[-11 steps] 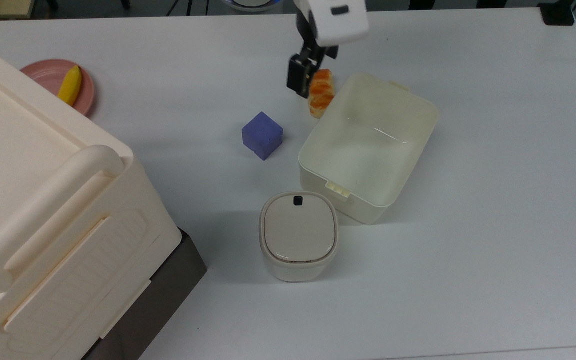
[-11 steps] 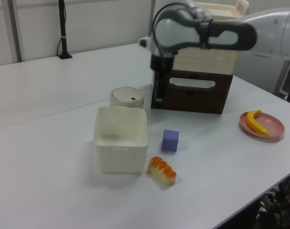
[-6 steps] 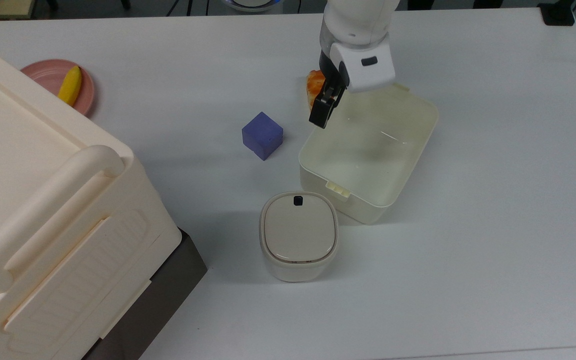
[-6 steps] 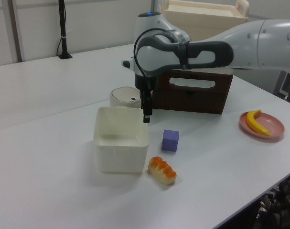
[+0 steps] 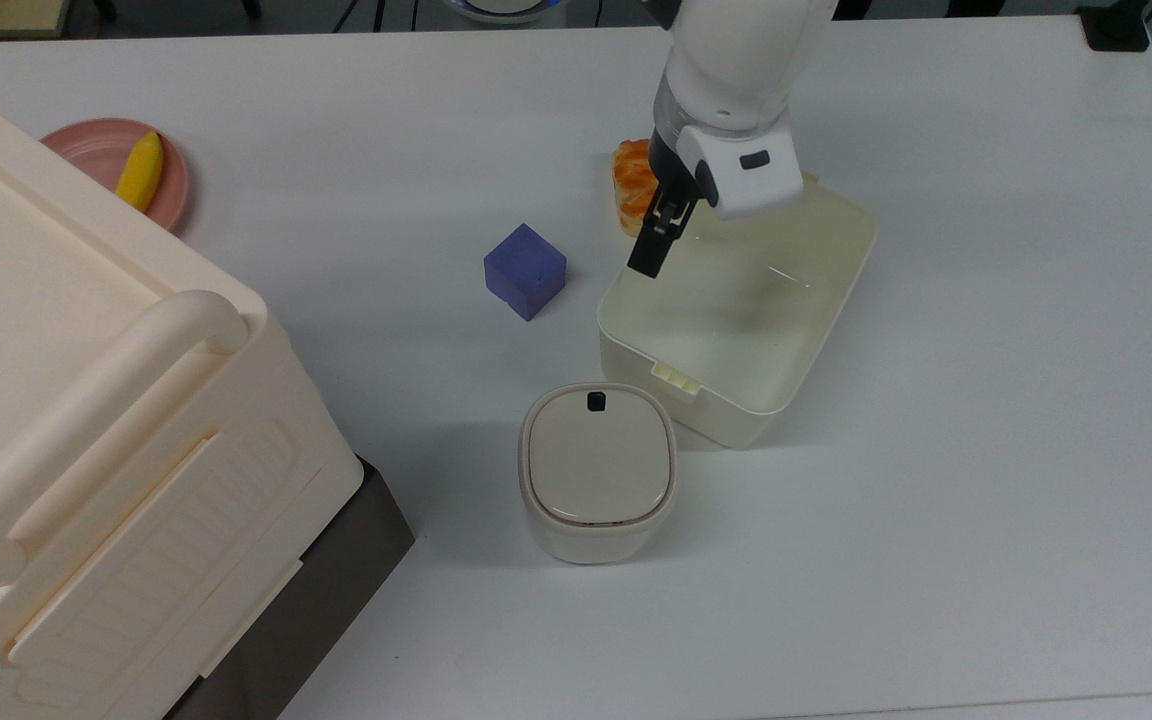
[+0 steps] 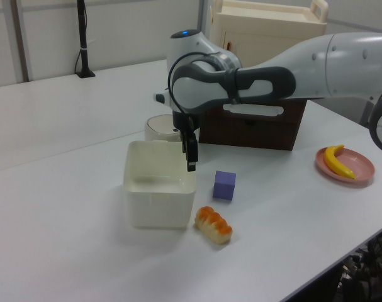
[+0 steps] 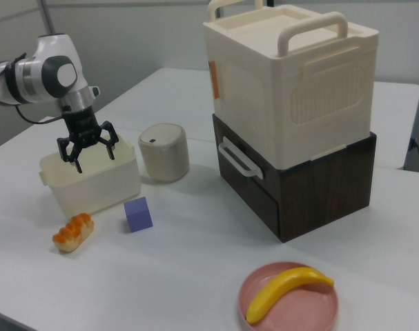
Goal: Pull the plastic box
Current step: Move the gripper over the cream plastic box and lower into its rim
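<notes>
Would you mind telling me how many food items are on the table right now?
2. A banana lies on the pink plate near the stacked cases. An orange-topped bread roll lies on the table beside the plastic box.

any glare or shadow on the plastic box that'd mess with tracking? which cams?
Top view: a thin bright glare streak on the inner wall of the plastic box, plus a soft dark shadow on its floor under the gripper. Left view: box interior evenly lit, faint shadow on the table around its base. Right view: the open gripper overlaps the box rim; no obvious glare.
</notes>
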Motion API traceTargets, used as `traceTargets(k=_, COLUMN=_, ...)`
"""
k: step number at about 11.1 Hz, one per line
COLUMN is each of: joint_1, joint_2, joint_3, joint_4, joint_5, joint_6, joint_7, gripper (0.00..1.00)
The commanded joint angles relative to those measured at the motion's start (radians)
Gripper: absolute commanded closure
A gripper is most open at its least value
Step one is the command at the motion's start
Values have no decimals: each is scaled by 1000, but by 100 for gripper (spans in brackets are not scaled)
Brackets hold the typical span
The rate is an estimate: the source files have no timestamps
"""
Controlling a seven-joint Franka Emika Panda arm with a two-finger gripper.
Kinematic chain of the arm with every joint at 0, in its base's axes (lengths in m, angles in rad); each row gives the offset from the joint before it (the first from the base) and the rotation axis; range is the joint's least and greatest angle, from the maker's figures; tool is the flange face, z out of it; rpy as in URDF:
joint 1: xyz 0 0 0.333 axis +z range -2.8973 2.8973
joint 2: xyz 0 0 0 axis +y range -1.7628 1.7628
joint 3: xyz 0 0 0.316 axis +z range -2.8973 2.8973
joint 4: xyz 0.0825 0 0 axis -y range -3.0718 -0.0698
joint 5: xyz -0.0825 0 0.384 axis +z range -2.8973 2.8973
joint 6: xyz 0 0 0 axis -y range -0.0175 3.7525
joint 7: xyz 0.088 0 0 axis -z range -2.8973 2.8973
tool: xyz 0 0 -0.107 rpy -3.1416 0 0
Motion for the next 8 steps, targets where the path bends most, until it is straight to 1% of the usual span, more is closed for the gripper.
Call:
traceTargets(k=1, joint_1=32, joint_2=18, joint_3=-7, joint_4=7, joint_5=-23, joint_6=41, joint_7=-4, gripper=0)
traceTargets(k=4, joint_1=45, joint_2=56, joint_3=-7, joint_4=6, joint_5=-35, joint_6=43, joint_7=9, gripper=0)
traceTargets(k=5, joint_1=45, joint_2=54, joint_3=-7, joint_4=-3, joint_5=-52, joint_6=46, joint_7=9, gripper=0)
traceTargets(k=7, joint_1=32, joint_2=27, joint_3=-9, joint_4=-49, joint_5=-56, joint_6=46, joint_7=9, gripper=0)
traceTargets(k=8, joint_1=25, joint_2=19, joint_3=-9, joint_4=-57, joint_5=-58, joint_6=44, joint_7=8, gripper=0)
